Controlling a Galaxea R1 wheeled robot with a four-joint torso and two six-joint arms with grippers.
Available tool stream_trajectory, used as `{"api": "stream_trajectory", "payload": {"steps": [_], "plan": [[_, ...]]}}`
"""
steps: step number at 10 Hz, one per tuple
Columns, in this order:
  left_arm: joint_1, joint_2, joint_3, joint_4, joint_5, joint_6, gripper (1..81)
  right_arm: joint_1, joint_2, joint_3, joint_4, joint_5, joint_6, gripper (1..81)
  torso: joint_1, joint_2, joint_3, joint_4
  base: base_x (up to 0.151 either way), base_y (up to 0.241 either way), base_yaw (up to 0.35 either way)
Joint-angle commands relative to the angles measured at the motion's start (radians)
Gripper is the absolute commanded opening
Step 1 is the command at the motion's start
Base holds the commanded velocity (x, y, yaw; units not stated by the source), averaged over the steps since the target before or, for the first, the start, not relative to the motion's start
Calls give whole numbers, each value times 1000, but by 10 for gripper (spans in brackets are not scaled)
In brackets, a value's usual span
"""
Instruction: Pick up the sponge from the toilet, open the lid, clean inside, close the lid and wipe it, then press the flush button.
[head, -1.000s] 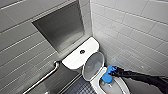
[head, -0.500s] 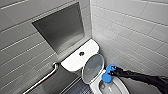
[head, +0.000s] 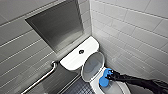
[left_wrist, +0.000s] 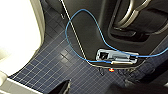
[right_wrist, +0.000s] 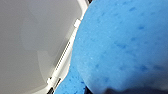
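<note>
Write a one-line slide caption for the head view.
With the lid raised, the right gripper holds the blue sponge at the toilet's open bowl.

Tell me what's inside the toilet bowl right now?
The blue sponge, held by the right gripper, is at the bowl beside the raised lid. Sponge and arm cover the rest inside.

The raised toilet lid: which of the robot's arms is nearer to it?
Right. The right gripper holds the sponge at the bowl, just beside the lid; the left arm hangs low over the floor tiles.
</note>
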Motion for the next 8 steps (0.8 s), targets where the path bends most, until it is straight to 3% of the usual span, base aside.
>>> {"api": "stream_trajectory", "payload": {"steps": [1,3,6,7,8], "plan": [[35,-22,-10,2,52,-4,811,129,27,-18,18,-23,13,10,64,-100,0,0,0,0,0],[37,-19,-10,4,52,-4,811,140,58,-56,17,-23,14,10,68,-106,0,0,0,0,0],[38,-19,-10,4,52,-4,811,153,60,-55,18,-25,14,10,125,-200,0,0,0,0,0],[37,-19,-10,4,52,-4,811,151,60,-55,18,-23,16,10,84,-138,0,0,0,0,0],[38,-19,-10,4,52,-4,811,146,60,-58,18,-23,14,10,107,-175,0,0,0,0,0]]}}
